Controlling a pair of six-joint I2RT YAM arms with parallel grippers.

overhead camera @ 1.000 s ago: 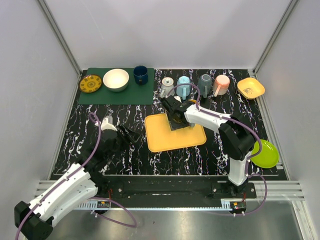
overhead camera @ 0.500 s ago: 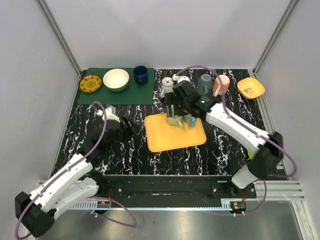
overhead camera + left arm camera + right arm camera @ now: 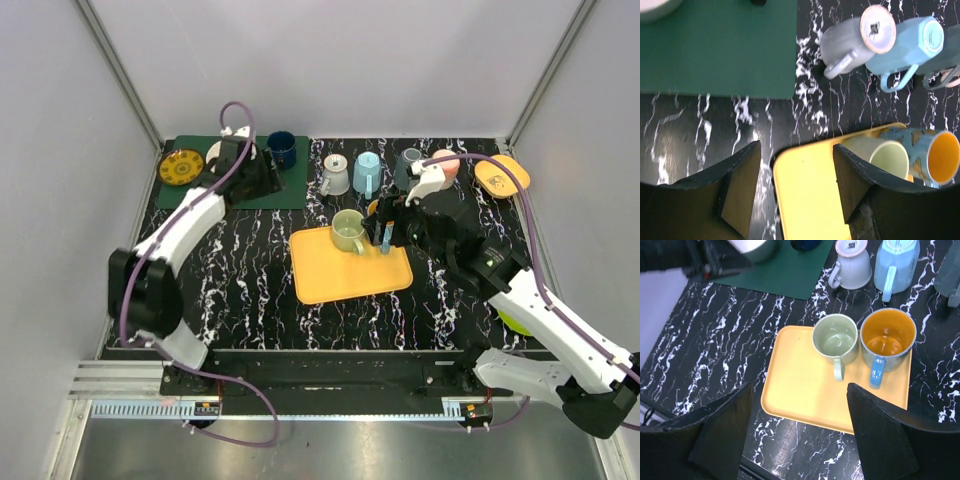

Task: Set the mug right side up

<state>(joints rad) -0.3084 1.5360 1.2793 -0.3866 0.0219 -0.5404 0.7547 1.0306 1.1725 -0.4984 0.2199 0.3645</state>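
Two mugs stand upright on the yellow tray (image 3: 345, 275): a pale green mug (image 3: 348, 230) and, to its right, a blue mug with an orange inside (image 3: 887, 337). Behind the tray several mugs stand upside down in a row: grey-white (image 3: 335, 175), light blue (image 3: 368, 172), dark grey (image 3: 408, 165) and pink (image 3: 443, 168). My right gripper (image 3: 395, 222) is open and empty, raised above the tray's right part (image 3: 800, 387). My left gripper (image 3: 262, 178) is open and empty above the green mat's right end; its view (image 3: 796, 146) looks down at the tray's corner.
A green mat (image 3: 200, 190) at the back left holds a yellow patterned plate (image 3: 181, 167), a white bowl (image 3: 218, 155) partly under the left arm, and a dark blue cup (image 3: 281, 150). A yellow square bowl (image 3: 502, 175) sits back right. A green plate (image 3: 515, 320) lies under the right arm.
The left arm has swung from the front left to the back, over the green mat. The right gripper has let go at the tray and risen well above it. The blue mug now stands beside the green one.
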